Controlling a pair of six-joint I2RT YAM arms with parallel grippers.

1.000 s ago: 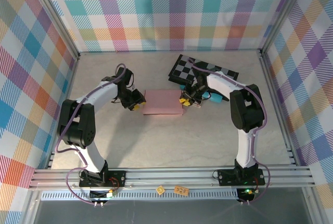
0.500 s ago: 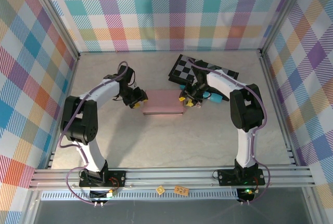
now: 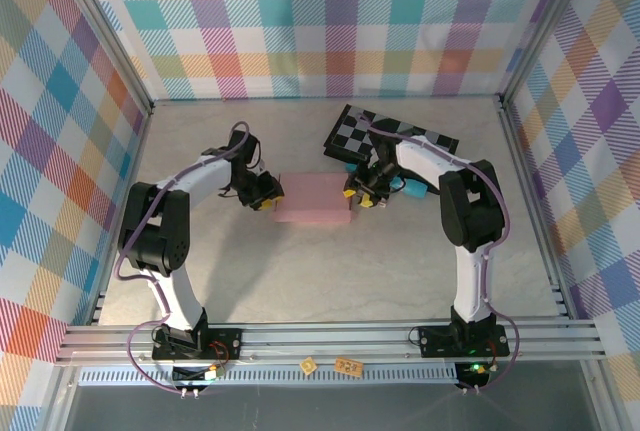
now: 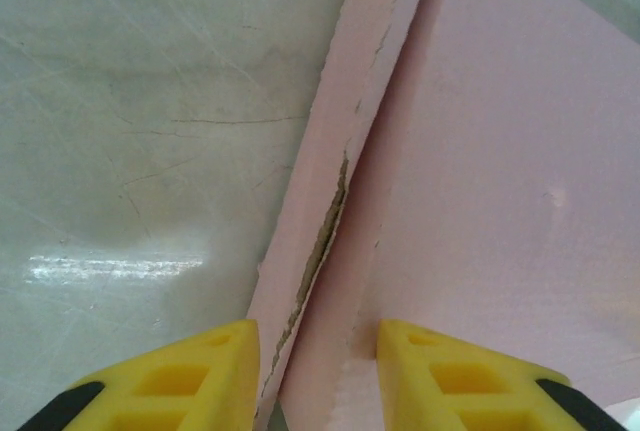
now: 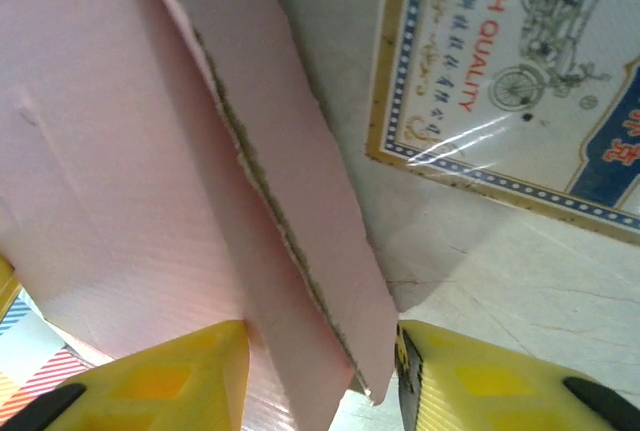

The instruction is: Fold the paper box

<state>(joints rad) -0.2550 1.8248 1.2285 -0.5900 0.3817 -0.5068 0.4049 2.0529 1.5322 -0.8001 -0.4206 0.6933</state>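
The paper box (image 3: pixel 312 197) is a dusty-pink carton lying mid-table between the two arms. My left gripper (image 3: pixel 267 195) is at its left end. In the left wrist view the yellow fingers (image 4: pixel 190 381) straddle that end's flaps (image 4: pixel 335 151), one finger against the outer flap and the other on the broad pink face (image 4: pixel 500 151); the left gripper (image 4: pixel 315 376) is still partly open around them. My right gripper (image 3: pixel 356 196) is at the right end. There the right gripper (image 5: pixel 320 376) is partly open around two overlapping, rough-edged flaps (image 5: pixel 270 151), beside the large pink panel (image 5: pixel 100 151).
A black-and-grey checkered board (image 3: pixel 395 134) lies behind the right arm. A printed card pack (image 5: pixel 520 61) lies on the table just right of the box; its blue edge (image 3: pixel 411 188) shows by the right wrist. Plaid walls close the back and sides.
My left gripper has moved right, in against the box's left end. The right gripper's jaws stand wider than a second ago. The box now shows a lower front face.
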